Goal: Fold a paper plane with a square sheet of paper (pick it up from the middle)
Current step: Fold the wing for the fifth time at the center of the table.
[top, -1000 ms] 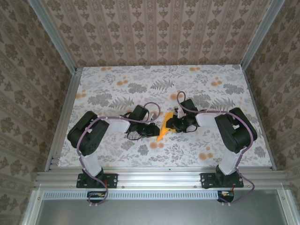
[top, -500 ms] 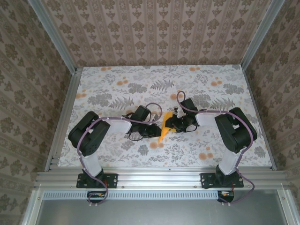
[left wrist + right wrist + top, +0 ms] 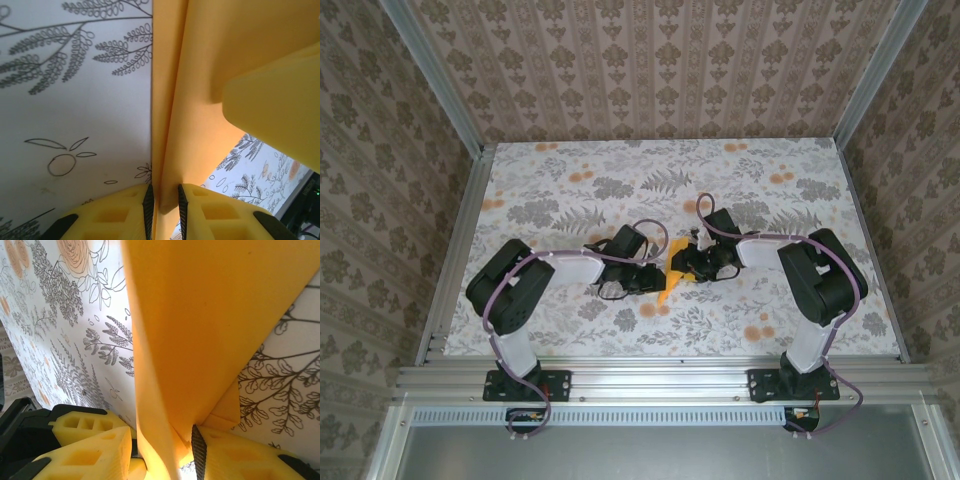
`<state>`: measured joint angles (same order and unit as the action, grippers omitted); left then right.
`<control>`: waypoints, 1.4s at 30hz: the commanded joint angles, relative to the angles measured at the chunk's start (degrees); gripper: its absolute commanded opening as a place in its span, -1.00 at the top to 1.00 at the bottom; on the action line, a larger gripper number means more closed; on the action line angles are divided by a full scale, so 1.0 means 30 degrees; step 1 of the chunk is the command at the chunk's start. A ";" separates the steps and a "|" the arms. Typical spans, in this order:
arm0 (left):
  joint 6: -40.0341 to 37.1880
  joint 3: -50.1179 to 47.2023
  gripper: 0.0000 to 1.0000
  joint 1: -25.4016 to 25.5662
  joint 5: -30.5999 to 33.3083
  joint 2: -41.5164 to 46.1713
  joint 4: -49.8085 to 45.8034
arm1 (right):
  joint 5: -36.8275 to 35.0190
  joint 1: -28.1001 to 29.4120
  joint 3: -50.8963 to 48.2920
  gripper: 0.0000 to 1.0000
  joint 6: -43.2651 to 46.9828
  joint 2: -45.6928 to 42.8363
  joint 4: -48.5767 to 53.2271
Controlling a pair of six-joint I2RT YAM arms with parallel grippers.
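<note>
The square sheet of paper [image 3: 669,281], already creased into a narrow pointed strip, stood on edge just below the middle of the top view, between the two arms and over the flower-printed table [image 3: 570,190]. The left gripper [image 3: 163,200] had its jaws part open around a lengthwise fold of the sheet, the yellow pads a little apart with the paper loose between them. The right gripper [image 3: 162,445] clamped the sheet from the other side, its jaws set a little wider around several layers.

The step in hand looked like a mid-fold stage: the body crease was made, the wings not yet turned down. The next move probably called for one gripper to hold firm while the other let go and re-gripped a free flap, without tearing or skewing the crease.

The top view gave the placing of both arms and the paper's lower tip pointing toward the bottom of the frame, but it was too coarse for the grips. The wrist views showed the jaws and layers.
</note>
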<state>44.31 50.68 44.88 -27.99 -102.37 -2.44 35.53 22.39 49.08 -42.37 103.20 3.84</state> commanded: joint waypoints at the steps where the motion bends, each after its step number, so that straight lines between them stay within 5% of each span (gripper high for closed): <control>1: 0.0558 0.0360 0.52 0.0030 0.2220 0.0387 -0.1766 | -0.3378 -0.0081 -0.1038 0.15 0.0524 0.2015 -0.0320; 22: 0.0595 0.1092 0.48 0.0471 0.3316 0.0164 -0.3188 | -0.1169 -0.0140 -0.0858 0.27 0.1433 -0.0999 -0.2136; 30: 0.0220 0.0972 0.42 0.0595 0.3787 0.0946 -0.3200 | -0.1266 -0.0139 -0.1034 0.62 0.1244 -0.0897 -0.2241; 42: -0.1401 -0.0772 0.22 0.2275 0.4865 0.3204 -0.1846 | -0.1464 -0.0140 -0.1148 0.61 0.0617 -0.0535 -0.2363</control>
<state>43.24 47.70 50.00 -16.01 -93.67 -7.14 32.53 22.33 46.30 -39.62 101.45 -3.09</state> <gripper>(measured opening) 0.391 0.195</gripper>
